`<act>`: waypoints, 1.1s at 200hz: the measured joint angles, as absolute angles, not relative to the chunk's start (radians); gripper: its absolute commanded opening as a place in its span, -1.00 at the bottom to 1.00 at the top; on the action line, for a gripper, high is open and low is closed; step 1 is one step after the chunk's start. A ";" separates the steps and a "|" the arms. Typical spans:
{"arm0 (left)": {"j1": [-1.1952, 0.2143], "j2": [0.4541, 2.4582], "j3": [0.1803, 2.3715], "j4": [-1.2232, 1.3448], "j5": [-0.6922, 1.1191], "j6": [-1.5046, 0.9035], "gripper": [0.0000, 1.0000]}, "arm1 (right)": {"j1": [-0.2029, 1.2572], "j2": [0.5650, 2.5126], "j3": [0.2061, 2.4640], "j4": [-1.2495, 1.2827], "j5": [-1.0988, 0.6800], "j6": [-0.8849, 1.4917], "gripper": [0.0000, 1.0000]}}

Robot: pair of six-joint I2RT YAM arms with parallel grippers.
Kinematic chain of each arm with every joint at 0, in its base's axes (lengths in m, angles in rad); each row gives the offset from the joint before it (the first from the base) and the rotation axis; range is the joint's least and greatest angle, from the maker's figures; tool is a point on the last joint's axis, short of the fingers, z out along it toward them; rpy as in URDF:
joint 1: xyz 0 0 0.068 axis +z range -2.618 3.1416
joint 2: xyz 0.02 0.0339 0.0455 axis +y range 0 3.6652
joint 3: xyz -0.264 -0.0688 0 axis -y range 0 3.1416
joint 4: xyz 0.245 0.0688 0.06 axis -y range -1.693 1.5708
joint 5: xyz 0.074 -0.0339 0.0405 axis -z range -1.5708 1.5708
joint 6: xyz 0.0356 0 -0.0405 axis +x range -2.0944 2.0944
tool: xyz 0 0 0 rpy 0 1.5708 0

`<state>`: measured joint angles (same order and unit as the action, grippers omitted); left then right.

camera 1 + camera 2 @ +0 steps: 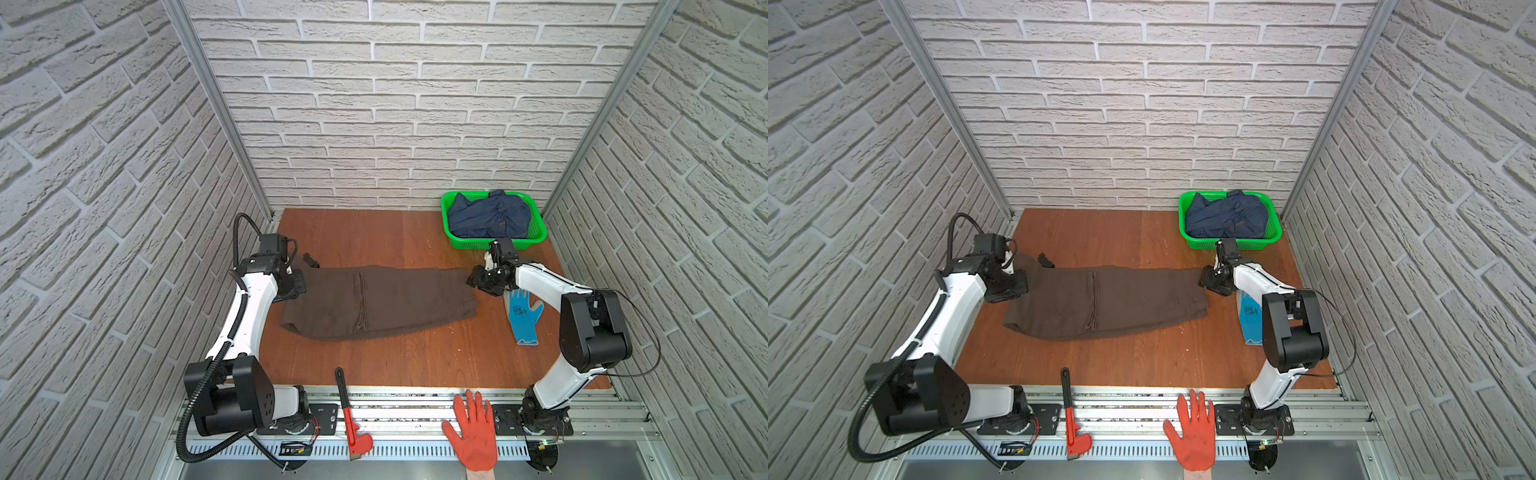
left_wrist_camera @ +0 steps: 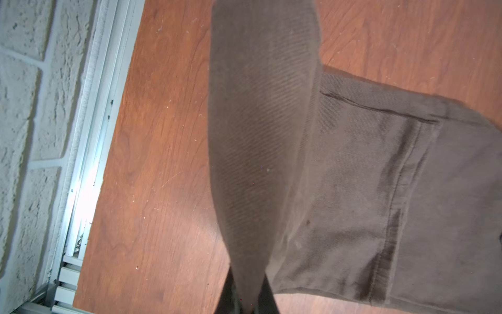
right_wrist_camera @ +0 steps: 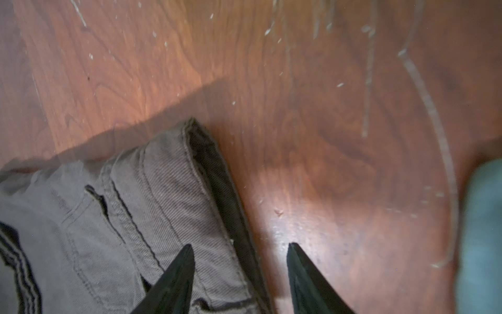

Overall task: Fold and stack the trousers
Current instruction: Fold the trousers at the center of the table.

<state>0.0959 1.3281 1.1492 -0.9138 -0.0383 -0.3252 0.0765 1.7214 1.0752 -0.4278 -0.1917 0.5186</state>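
The dark brown trousers lie folded across the wooden table. My left gripper is at their left end, shut on a strip of the fabric, which rises off the table. At the right end, my right gripper stands open over the waistband corner. One of its fingers is above the cloth and the other is above bare wood. Nothing is pinched between them.
A green basket at the back right holds a dark blue denim garment. A blue glove lies by my right arm. A red pipe wrench and an orange-gloved hand rest on the front rail. Brick walls enclose three sides.
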 measured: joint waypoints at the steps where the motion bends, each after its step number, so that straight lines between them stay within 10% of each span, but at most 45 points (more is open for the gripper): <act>1: 0.096 1.328 1.149 -0.913 -0.038 -0.325 -1.00 | 0.076 1.722 1.074 -0.427 -0.193 0.519 0.14; 141: -0.117 1.263 1.148 -0.854 0.140 -0.425 -1.00 | 0.102 1.776 0.974 -0.292 -0.332 0.530 -0.69; 220: -0.446 1.338 1.082 -0.619 0.112 -0.625 -1.00 | 0.171 1.774 0.939 -0.206 -0.358 0.579 -0.73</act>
